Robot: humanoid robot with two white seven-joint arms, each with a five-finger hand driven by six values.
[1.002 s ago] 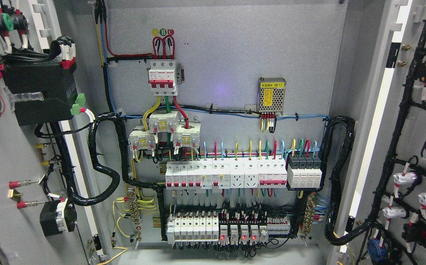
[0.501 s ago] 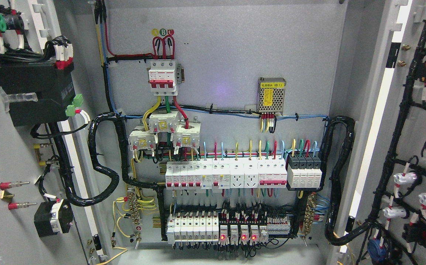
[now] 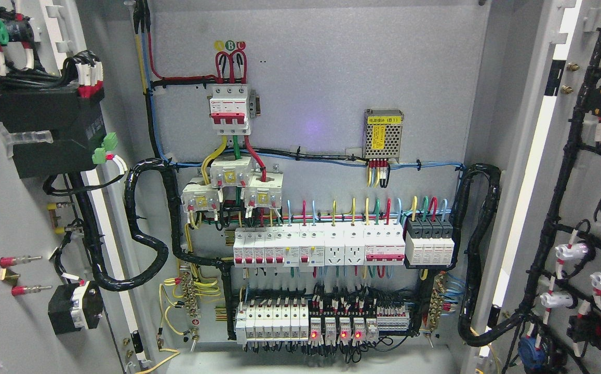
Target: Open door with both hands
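Note:
Both doors of the grey electrical cabinet stand swung outward. The left door [image 3: 4,218] shows its inner face with a black box, wire bundles and red-tipped studs. The right door [image 3: 586,197] shows its inner face with black cable looms and white lamp backs. Between them the back panel [image 3: 331,83] is fully exposed, carrying a red three-pole breaker [image 3: 230,109], rows of white breakers [image 3: 318,248] and relays with red lights. Neither of my hands nor any arm shows in the head view.
A metal power supply with a yellow label [image 3: 383,134] sits right of centre. Thick black corrugated conduits [image 3: 147,228] loop from the panel to each door near the hinges. The cabinet floor [image 3: 305,363] runs along the bottom.
The left door swung a little further outward to the left between one second ago and half a second ago. Since then nothing has moved.

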